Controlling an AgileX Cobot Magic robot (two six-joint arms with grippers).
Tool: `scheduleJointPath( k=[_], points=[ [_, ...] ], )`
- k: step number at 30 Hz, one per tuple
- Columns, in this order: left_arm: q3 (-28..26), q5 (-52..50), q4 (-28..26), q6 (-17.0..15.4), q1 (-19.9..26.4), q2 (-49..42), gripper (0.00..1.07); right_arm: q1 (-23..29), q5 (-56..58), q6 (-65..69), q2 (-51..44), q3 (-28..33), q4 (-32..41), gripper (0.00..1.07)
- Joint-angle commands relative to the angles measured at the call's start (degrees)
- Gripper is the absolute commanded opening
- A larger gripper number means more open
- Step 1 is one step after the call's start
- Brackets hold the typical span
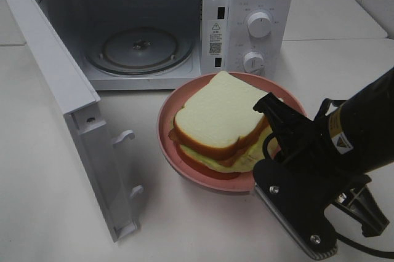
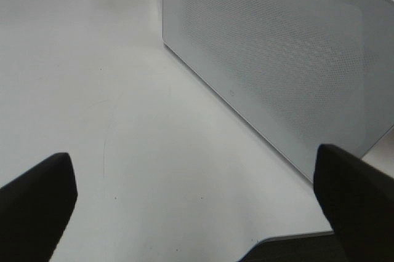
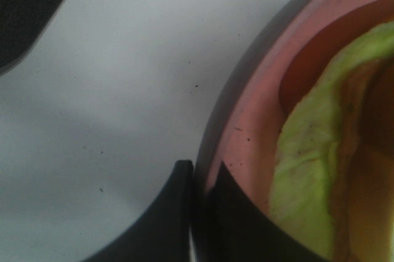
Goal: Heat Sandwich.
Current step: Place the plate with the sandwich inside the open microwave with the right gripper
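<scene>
Desk (image 1: pixel 184 231): smooth, matte white and flat. It carries everything here.
Microwave (image 1: pixel 280 3): a white boxy shell standing at the back of the desk. Its cavity is open and dark grey inside.
Microwave door (image 1: pixel 61 90): swung fully open toward the left. It is a flat white slab with two hooked latches on its free edge.
Turntable (image 1: pixel 140 50): a round, glassy disc lying on the cavity floor with nothing on it.
Pink plate (image 1: pixel 209 183): round and shallow, with a smooth raised rim. It sits on the desk just in front of the microwave opening.
Sandwich (image 1: pixel 215 117): it lies on the pink plate, outside the microwave. It has thick square slices of white bread with a soft-looking face and a tan crust, and the top slice sits skewed. Pale yellow-green lettuce spills out from under it, with a reddish layer below that.
My right gripper (image 3: pixel 194 170): black and hard-edged. Its two fingers are pressed together on the pink plate's rim, one outside it and one over the inner slope beside the lettuce.
My left gripper (image 2: pixel 197 206): its black fingers are spread wide with nothing between them. It hangs over bare desk near a white panel of fine dots, which I take to be the outer face of the door.
Knobs (image 1: pixel 260 24): two round white dials, one above the other on the control panel.
</scene>
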Motion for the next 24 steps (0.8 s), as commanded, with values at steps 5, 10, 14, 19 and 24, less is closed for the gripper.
scheduleJointPath(
  k=[5, 10, 14, 19, 24],
  points=[
    [0.0, -0.8, -0.1, 0.1, -0.2, -0.9, 0.98, -4.2, -3.4, -5.3, 1.8, -1.3, 2.9, 0.01],
    [0.0, -0.8, -0.1, 0.1, -0.2, -0.9, 0.98, -6.6, -3.0, -8.6, 1.8, -3.4, 4.3, 0.0],
    [0.0, -0.8, -0.1, 0.1, -0.2, -0.9, 0.98, -8.1, -2.1, -11.6, 1.8, -5.0, 7.6, 0.0],
    [0.0, -0.8, -0.1, 0.1, -0.2, -0.9, 0.98, -8.9, -2.5, -17.1, 1.8, -5.1, 11.8, 0.0],
    [0.0, -0.8, -0.1, 0.1, -0.2, -0.9, 0.98, -11.2, -2.9, -21.4, 1.8, -5.1, 15.2, 0.0]
  ],
)
